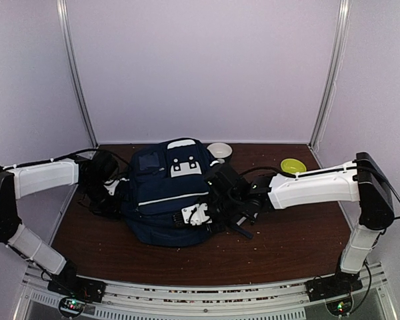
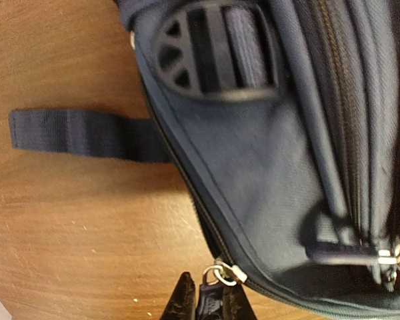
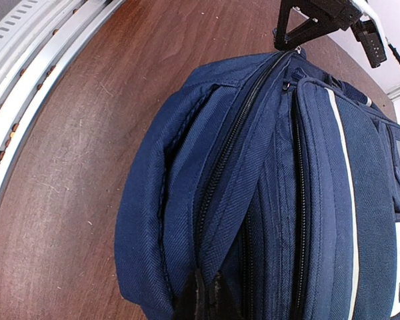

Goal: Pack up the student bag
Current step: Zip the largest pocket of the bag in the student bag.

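Walls (image 1: 200, 67): pale lilac-white panels on three sides, plain, meeting at the two back corners.
Corner posts (image 1: 77, 73): slim metal uprights, one in each back corner, leaning outward in the top view.
Table (image 1: 287, 233): dark reddish-brown wood grain, lightly scratched, dotted with pale crumbs.
Rail (image 1: 207, 300): ribbed aluminium strip along the near edge, carrying both arm bases.
Student bag (image 1: 167, 193): lying in the middle of the table, white patch toward the back wall, white stripe across its front, between the two arms.
Left gripper (image 2: 207, 303): at the bag's left side, fingers drawn close together, pinching the zip pull (image 2: 220, 273).
Right gripper (image 3: 207, 297): at the bag's right side, fingers pressed together on a fold of navy fabric beside the long zip.
Strap (image 2: 80, 133): flat dark webbing lying on the wood, running out from under the bag.
White bowl (image 1: 220, 151): just behind the bag, near the back wall.
Yellow-green dish (image 1: 293, 165): back right of the table, well apart from the bag.
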